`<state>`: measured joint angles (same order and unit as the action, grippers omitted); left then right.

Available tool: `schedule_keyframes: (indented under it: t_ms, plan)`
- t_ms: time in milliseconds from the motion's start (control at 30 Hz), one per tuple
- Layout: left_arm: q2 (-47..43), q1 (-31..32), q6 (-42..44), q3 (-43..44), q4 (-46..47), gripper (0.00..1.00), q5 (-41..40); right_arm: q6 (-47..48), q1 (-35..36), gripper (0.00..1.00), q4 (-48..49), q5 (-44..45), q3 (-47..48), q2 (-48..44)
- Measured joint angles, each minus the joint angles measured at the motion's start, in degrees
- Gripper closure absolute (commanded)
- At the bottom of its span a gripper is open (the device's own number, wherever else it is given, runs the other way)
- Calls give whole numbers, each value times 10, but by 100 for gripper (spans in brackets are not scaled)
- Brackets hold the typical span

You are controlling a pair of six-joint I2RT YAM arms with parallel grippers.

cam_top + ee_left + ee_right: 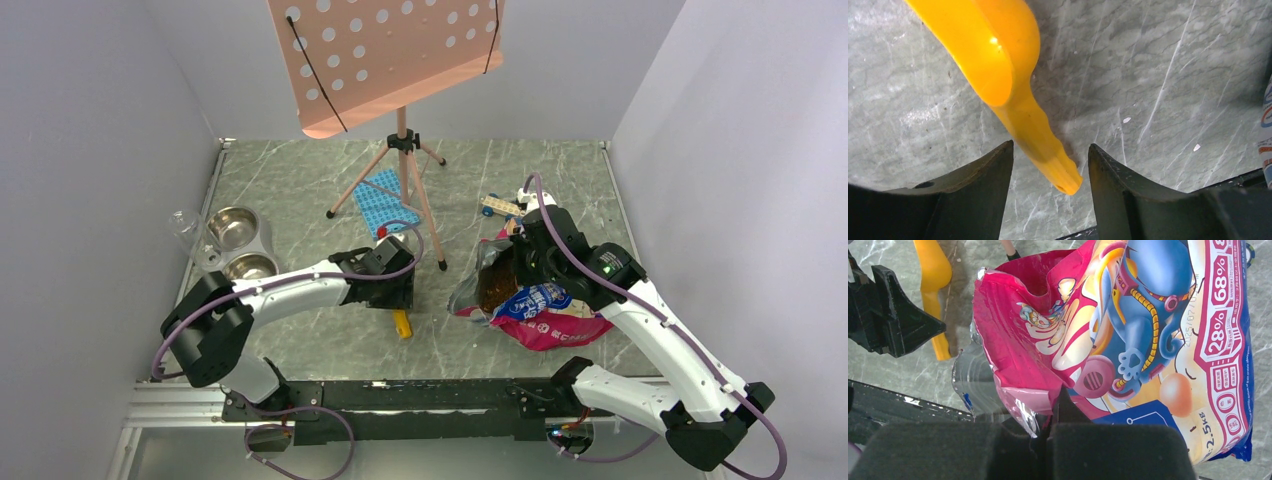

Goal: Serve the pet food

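From above, the pet food (497, 288) lies inside the open foil bag (545, 318) on the bench's right half, just beneath the right gripper (512, 268) and well apart from the left gripper (397, 300). The left wrist view shows that gripper's jaws parted astride the yellow scoop (998, 60) handle. In the right wrist view the jaws are pinched together on the bag's rim, and the kibble is hidden.

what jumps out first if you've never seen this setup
The pink-and-blue bag lies open on the right, brown pet food showing in its mouth, the right end effector shut on its edge. Near the middle, a yellow scoop lies on the table, its handle inside the open left end effector. A pink perforated stand rises at the back.
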<state>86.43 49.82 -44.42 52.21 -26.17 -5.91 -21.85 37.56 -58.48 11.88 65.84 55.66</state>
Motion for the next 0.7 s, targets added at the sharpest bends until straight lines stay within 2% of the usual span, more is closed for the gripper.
schedule_keyframes:
  t_ms: [200,333,467,700]
  plan:
    - [-52,0,-16,-59,22,42,2,0,0,100,0,0,0,0]
    - [-79,-9,-25,-100,57,39,14,0,0,100,0,-1,0,0]
    - [-86,-36,-38,-155,137,37,37,0,0,100,0,-2,0,0]
    - [-110,-62,-70,-244,282,51,68,0,0,100,-1,-3,0,0]
